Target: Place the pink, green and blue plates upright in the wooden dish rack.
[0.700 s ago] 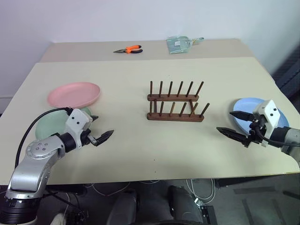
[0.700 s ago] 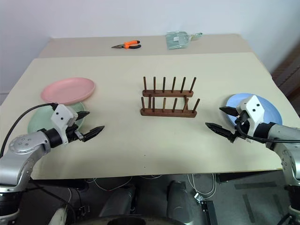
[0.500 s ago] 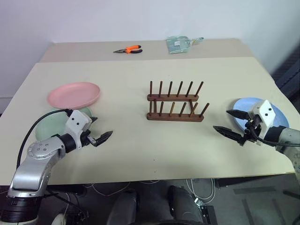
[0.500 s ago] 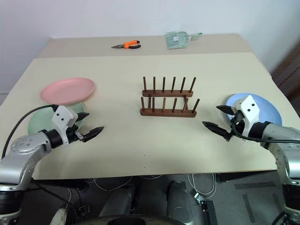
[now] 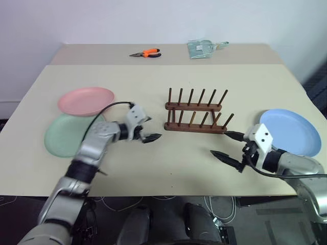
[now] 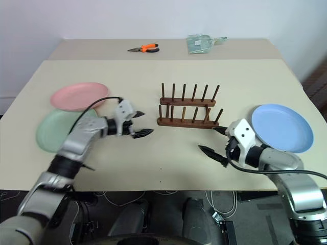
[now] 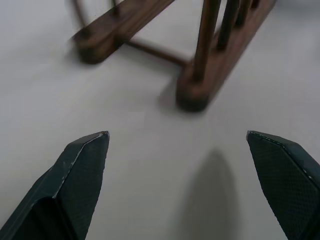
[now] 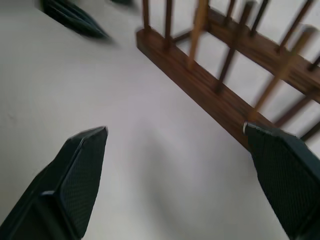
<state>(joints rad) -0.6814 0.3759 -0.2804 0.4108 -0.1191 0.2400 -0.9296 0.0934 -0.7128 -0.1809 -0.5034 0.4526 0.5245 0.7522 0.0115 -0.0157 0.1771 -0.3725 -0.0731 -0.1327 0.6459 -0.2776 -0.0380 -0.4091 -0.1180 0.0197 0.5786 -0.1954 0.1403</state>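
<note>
The wooden dish rack (image 5: 196, 113) stands mid-table with nothing between its pegs. Flat on the table at the left lies the pink plate (image 5: 86, 100), its near rim over the green plate (image 5: 64, 135). The blue plate (image 5: 291, 131) lies flat at the right. My left gripper (image 5: 150, 129) is open and holds nothing, just left of the rack's left end (image 7: 200, 75). Open and empty too, my right gripper (image 5: 225, 144) hovers in front of the rack's right end (image 8: 210, 90), left of the blue plate.
Orange-handled pliers (image 5: 144, 53) and a clear packet (image 5: 202, 48) lie on the farther table behind. The near table's front edge (image 5: 168, 193) runs just below both grippers. Bare tabletop lies between the two grippers in front of the rack.
My left gripper has swung right, from beside the green plate to the rack's left end. The right gripper has moved left, off the blue plate toward the rack. Both stay open.
</note>
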